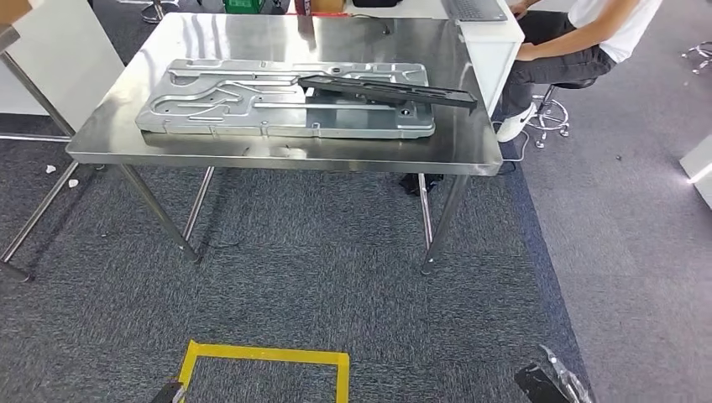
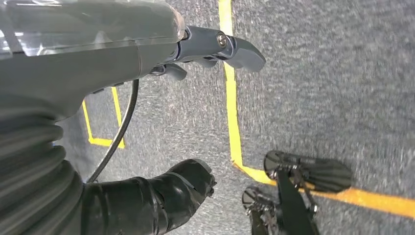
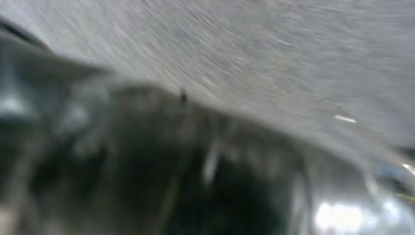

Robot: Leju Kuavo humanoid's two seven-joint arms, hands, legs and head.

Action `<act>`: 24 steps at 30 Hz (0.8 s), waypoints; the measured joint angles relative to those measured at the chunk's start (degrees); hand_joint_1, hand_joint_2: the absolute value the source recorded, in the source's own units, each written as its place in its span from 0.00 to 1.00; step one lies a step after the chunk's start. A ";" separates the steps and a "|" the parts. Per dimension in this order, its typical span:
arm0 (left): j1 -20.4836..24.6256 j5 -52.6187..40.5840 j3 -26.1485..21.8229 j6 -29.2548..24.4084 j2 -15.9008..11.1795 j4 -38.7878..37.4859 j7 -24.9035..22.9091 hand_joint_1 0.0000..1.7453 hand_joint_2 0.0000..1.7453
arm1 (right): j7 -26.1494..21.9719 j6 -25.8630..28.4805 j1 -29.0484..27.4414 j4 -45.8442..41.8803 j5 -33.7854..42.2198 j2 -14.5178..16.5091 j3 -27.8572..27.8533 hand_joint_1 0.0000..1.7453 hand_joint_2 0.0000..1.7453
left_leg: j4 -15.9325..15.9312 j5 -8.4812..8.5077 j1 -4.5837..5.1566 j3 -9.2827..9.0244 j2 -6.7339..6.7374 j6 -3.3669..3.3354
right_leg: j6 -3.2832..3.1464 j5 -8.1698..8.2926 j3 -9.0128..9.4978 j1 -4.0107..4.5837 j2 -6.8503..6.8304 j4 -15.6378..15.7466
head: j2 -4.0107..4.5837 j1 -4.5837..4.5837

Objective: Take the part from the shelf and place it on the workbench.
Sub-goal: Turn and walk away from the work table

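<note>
On the steel workbench (image 1: 210,38) lies a large silver stamped metal panel (image 1: 243,105). A long black part (image 1: 395,91) rests slantwise across the panel's right half. Both arms hang low, well short of the bench. My left hand (image 1: 168,393) peeks in at the bottom edge of the head view. In the left wrist view my left hand (image 2: 195,112) hangs over the carpet with its thumb (image 2: 235,49) and dark fingers (image 2: 186,183) apart and nothing between them. My right hand (image 1: 550,384) shows at the lower right of the head view. The right wrist view is too blurred to read.
Grey carpet lies between me and the bench, with a yellow tape square (image 1: 264,357) on the floor at my feet. A person (image 1: 579,42) sits at a white desk beyond the bench's far right corner. Another white table (image 1: 59,50) stands at the left.
</note>
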State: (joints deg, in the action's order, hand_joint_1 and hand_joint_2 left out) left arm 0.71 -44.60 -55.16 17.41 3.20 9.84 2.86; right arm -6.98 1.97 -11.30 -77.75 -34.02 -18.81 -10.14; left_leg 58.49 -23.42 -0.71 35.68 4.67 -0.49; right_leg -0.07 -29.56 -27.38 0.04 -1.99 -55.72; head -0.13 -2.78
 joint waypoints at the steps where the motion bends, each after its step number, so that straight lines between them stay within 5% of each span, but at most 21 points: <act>1: 0.08 -0.14 0.01 -0.02 0.02 0.00 -0.16 0.00 1.00 | -1.79 0.15 0.79 5.18 0.15 1.42 -1.36 0.00 0.00 | 0.90 -1.54 -0.05 0.30 -0.82 0.37 | -0.50 0.83 -0.58 -0.13 0.41 0.26 | 0.00 -0.05; 4: 0.11 -1.01 0.03 -0.29 0.07 0.00 -0.17 0.00 1.00 | -5.68 0.07 4.01 20.64 1.20 4.79 -5.50 0.00 0.00 | 9.07 -10.36 -0.08 1.92 -3.81 0.86 | -1.29 3.26 -3.28 -0.19 1.83 0.38 | 0.00 -0.19; 5: 0.07 -1.55 0.10 -0.52 0.18 0.00 0.10 0.00 1.00 | -6.21 -0.70 5.15 26.41 2.53 5.75 -7.29 0.00 0.00 | 12.19 -12.03 -0.02 2.11 -4.11 0.86 | -1.27 4.04 -4.29 -0.14 2.38 0.26 | 0.00 -0.21; 7: -0.03 -2.60 0.40 -1.09 0.63 0.01 0.84 0.00 1.00 | -5.94 -2.25 6.69 37.44 6.65 7.64 -11.69 0.00 0.00 | 14.56 -10.98 0.07 0.60 -4.33 0.74 | -1.05 5.40 -6.36 -0.13 3.26 -0.26 | 0.00 -0.20; 9: -0.32 -3.18 0.65 -1.66 1.36 0.08 1.38 0.00 1.00 | -3.97 -2.49 7.41 46.21 10.81 9.84 -16.74 0.00 0.00 | 9.67 -7.87 0.06 -4.33 -5.55 0.41 | -0.73 6.45 -8.38 -0.22 4.02 -1.18 | 0.00 -0.20; 12: -0.97 -3.32 0.67 -1.98 2.22 0.28 1.68 0.00 1.00 | -0.32 -1.36 8.60 54.51 14.02 12.95 -22.60 0.00 0.00 | -1.31 -8.93 0.13 -11.75 -8.87 -0.45 | 0.02 8.00 -10.53 -0.16 5.74 -2.46 | 0.00 -0.17; 14: -1.02 -3.14 0.68 -2.08 2.55 0.32 1.74 0.00 1.00 | 1.92 -0.77 9.19 57.76 15.72 14.44 -25.44 0.00 0.00 | -2.98 -9.26 0.25 -12.18 -8.08 -1.17 | 0.77 9.30 -11.01 -0.22 7.04 -2.16 | 0.01 -0.15; 16: -0.78 -2.87 0.68 -2.33 2.80 0.37 1.75 0.00 1.00 | 3.27 -0.51 9.49 60.08 17.56 16.02 -28.31 0.00 0.00 | -3.32 -7.96 0.17 -11.42 -6.46 -2.23 | 1.25 8.17 -11.66 -0.38 6.19 -2.85 | 0.01 -0.05; 18: -0.79 -2.74 0.67 -2.72 2.93 0.44 1.63 0.00 1.00 | 3.23 -0.51 10.00 61.50 18.59 17.53 -30.63 0.00 0.00 | -3.54 -6.56 0.10 -10.10 -4.74 -2.95 | 1.60 2.54 -13.06 -0.73 3.75 -7.50 | 0.00 0.13; 20: -1.05 -2.72 0.66 -3.12 2.98 0.46 1.34 0.00 1.00 | 2.23 -0.70 10.64 62.33 18.54 18.71 -32.12 0.00 0.00 | -3.42 -5.37 0.14 -8.49 -2.99 -3.00 | 2.35 -2.45 -14.36 -1.25 2.60 -14.77 | 0.00 0.21; 22: -0.97 -2.68 0.63 -3.60 3.08 0.46 1.09 0.00 1.00 | 0.72 -1.04 11.08 62.97 17.63 19.50 -32.82 0.00 0.00 | -3.02 -4.26 0.13 -6.62 -1.36 -2.67 | 3.16 -1.71 -13.54 -1.88 2.25 -18.77 | 0.00 0.19; 24: -0.61 -2.64 0.58 -3.99 3.26 0.46 1.06 0.00 1.00 | -0.98 -1.56 11.38 63.43 16.27 19.97 -32.99 0.00 0.00 | -2.16 -3.43 0.07 -4.75 -0.09 -2.12 | 3.73 1.21 -8.78 -2.51 1.34 -15.18 | 0.00 0.17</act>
State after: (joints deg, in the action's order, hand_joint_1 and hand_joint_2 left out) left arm 0.10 -47.24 -54.58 13.42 6.46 10.29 3.92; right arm -7.96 0.41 0.07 -14.32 -17.75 1.16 -43.13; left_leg 56.33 -26.85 -0.65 30.92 4.58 -2.61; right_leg 3.66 -28.35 -36.16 -2.47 -0.65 -70.90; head -0.13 -2.61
